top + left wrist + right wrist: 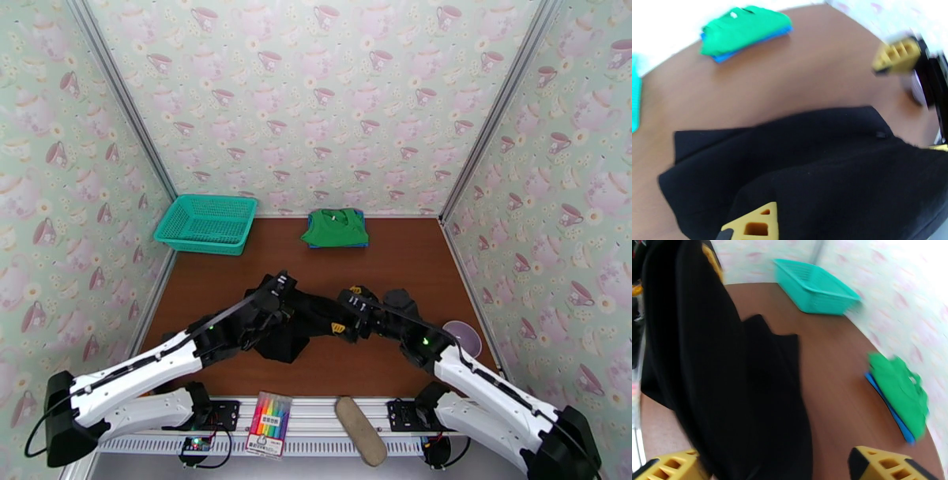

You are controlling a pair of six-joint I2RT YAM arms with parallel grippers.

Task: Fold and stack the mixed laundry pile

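The black garment (809, 158) is the last one loose, bunched up between the two arms. The left gripper (286, 304) is clamped on a fold of it, while the right gripper (778, 465) has its fingers wide apart with cloth draped against one of them. The green garment (336, 226) sits folded on the blue garment (750, 45), well beyond both grippers. The teal basket (197, 239) is off past the left one. The fold looks only half set up. The right gripper probably wants a clean corner, not a wad, then both should pull the cloth flat and taut before folding.
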